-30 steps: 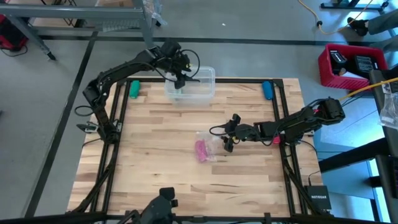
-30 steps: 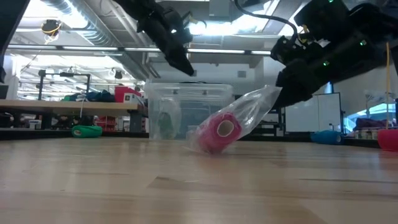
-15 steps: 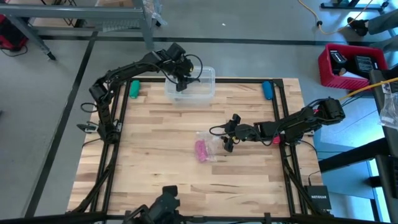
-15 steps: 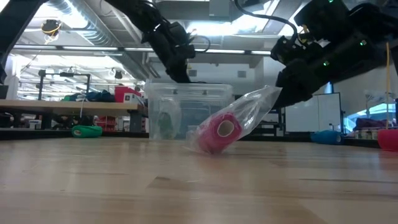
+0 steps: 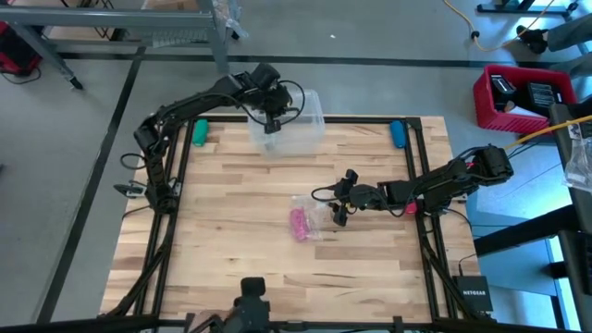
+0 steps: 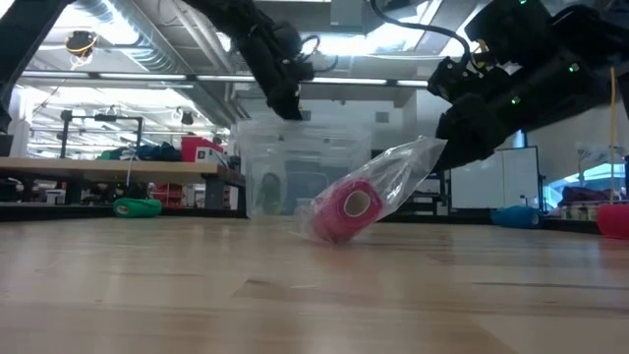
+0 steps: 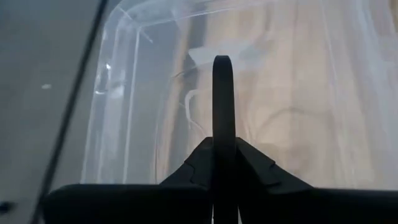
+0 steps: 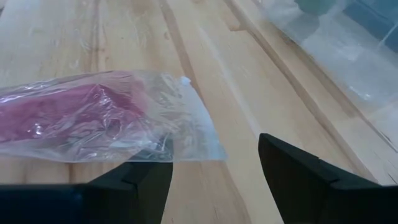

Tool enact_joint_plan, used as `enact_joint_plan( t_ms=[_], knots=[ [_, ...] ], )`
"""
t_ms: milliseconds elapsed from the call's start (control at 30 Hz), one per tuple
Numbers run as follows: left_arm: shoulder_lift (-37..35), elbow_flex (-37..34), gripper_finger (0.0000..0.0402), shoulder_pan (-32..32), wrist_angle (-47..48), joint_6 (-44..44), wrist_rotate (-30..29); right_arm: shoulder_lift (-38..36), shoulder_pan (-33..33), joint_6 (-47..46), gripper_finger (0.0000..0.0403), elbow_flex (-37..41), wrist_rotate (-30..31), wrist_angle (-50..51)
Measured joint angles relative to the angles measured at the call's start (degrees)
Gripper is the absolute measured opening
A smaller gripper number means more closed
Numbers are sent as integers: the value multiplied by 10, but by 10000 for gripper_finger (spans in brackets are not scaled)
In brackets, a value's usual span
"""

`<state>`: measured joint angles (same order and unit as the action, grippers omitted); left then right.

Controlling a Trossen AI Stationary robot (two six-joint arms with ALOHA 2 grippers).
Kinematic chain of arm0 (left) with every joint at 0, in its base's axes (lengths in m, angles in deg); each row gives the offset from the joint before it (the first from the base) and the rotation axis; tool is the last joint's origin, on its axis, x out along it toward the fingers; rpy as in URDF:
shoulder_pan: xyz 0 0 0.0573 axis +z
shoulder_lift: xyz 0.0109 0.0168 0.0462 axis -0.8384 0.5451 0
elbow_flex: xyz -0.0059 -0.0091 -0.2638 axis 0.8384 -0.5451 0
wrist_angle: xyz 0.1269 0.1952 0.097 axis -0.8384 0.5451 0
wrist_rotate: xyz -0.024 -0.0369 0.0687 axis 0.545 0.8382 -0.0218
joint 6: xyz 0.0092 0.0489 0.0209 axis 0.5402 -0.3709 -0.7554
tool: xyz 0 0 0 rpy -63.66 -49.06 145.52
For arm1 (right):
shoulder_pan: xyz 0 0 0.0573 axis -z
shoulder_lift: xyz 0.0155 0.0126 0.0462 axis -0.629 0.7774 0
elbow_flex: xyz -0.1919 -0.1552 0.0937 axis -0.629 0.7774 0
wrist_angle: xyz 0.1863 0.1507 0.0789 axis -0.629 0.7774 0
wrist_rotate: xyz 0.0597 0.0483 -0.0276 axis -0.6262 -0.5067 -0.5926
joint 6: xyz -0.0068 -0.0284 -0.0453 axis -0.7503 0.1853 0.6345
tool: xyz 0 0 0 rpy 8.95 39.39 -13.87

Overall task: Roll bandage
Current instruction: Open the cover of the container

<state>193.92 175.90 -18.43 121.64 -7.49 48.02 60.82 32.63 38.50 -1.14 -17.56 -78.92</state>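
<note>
The pink bandage (image 5: pixel 299 223) lies as a small roll inside a clear plastic wrapper (image 6: pixel 393 177) in the middle of the table. In the low view the roll (image 6: pixel 344 209) rests on the wood and the wrapper's loose end slants up. My right gripper (image 5: pixel 335 198) stands open just right of the wrapper. A corner of the wrapper (image 8: pixel 186 149) lies before one of its fingers. My left gripper (image 5: pixel 270 125) is shut at a clear plastic bin (image 5: pixel 301 129) at the table's far edge. My left gripper pinches the bin's thin clear wall at its rim (image 7: pixel 208 53) between its two shut fingers, slanting down from the table's left. The bin (image 6: pixel 305 167) sits tilted in the hold. My right gripper: whether a finger touches the wrapper, I cannot tell.
A green roll (image 5: pixel 199 132) and a blue one (image 5: pixel 398 134) lie on the table frame's far corners. A small red object (image 5: pixel 410 209) sits under my right arm. A red crate (image 5: pixel 513 97) stands on the floor beyond the table's right side.
My left gripper has come down toward the bin and shut on its wall. The bin has tipped and shifted a little toward the table's right, and its rim stands higher than before. My right gripper and the wrapped bandage have kept still.
</note>
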Motion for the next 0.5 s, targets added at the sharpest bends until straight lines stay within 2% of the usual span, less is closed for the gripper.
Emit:
enact_joint_plan(
  t_ms=[200,500],
  knots=[
    [-22,48,23,-33,15,0,-98,0,0,1,237,0,-1,4],
    [-95,53,24,-101,50,39,-214,0,0,2,237,0,-1,22]
  ],
)
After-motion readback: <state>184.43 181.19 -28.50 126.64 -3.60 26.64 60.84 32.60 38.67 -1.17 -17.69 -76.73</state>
